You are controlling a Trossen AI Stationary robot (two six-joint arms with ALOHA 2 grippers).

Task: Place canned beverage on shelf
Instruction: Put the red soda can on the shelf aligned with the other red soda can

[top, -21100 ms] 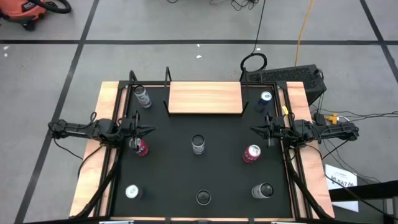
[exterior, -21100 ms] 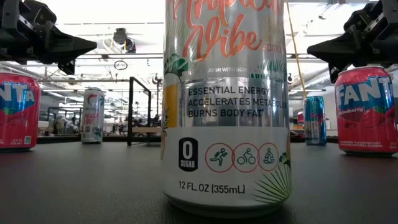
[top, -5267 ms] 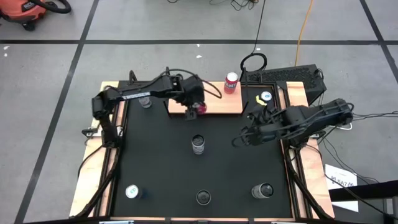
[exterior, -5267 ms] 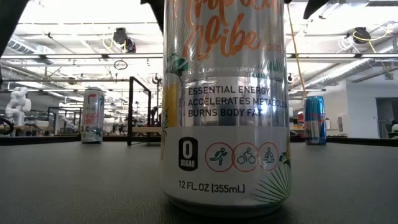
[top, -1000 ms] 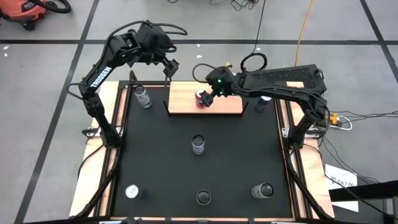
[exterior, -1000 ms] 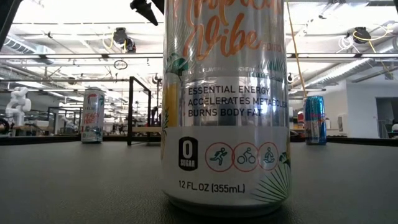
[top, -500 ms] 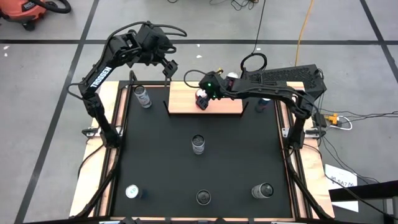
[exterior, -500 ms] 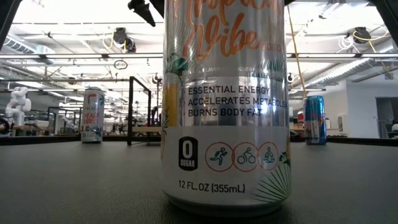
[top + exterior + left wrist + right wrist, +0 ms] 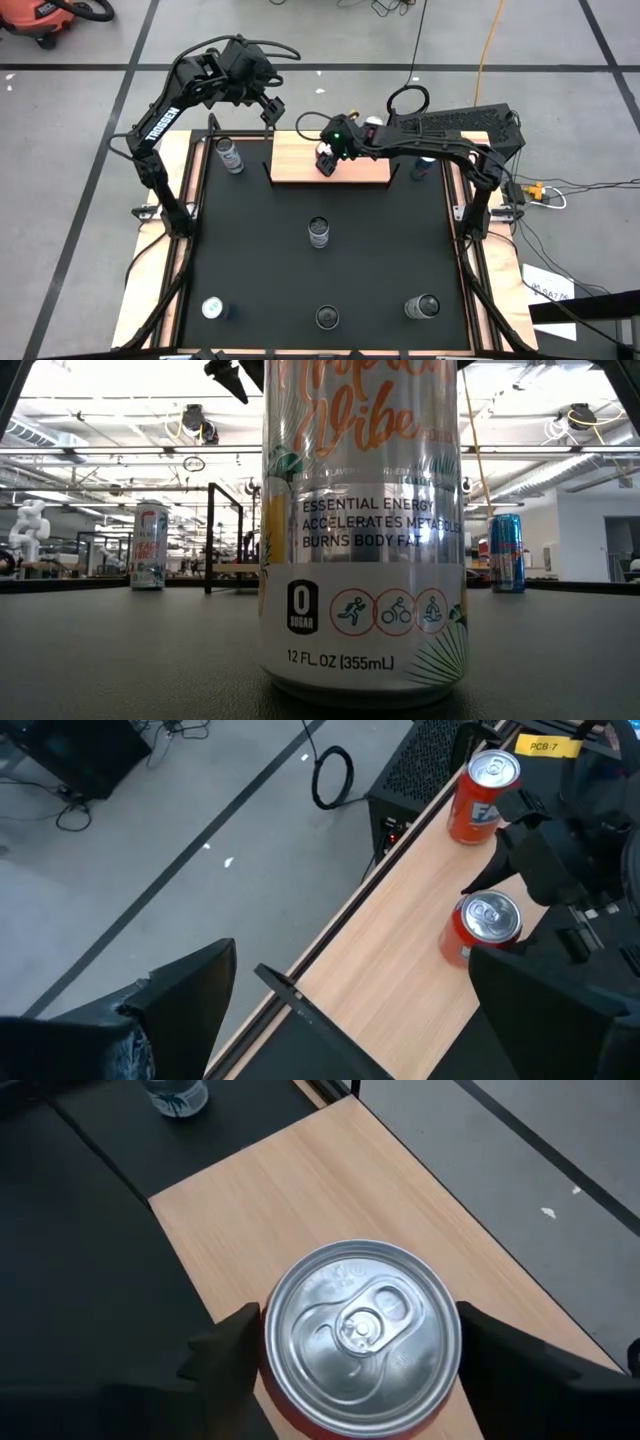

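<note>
Low view, nearest the lens: a tall silver energy-drink can (image 9: 362, 530) stands upright on the black mat (image 9: 250, 260) of the desk (image 9: 175, 150), blocking most of the scene behind it. Further spare cans stand along the near edge of the mat, with one more silver can (image 9: 319, 232) at mid-mat, all upright and well apart, likely staged for later picks.

Beyond them, at the far edge of the mat, the shelf (image 9: 300, 165) lies flat. A red can (image 9: 355, 1330) stands upright near the middle of the board. Right claw (image 9: 328, 158) is directly over it: in the right wrist view one dark finger (image 9: 230, 1345) sits on each side of the can's lid, close against the rim. Judged pinching the can or only just letting go; contact cannot be confirmed. The grip from above keeps the can vertical for set-down.

A second red can (image 9: 478, 798) stands upright toward the far right part of the shelf, apart from the first.

Farthest: left claw (image 9: 268, 105) hangs above the far left corner of the shelf, fingers spread, holding nothing, presumably parked clear of the right arm's path.
</note>
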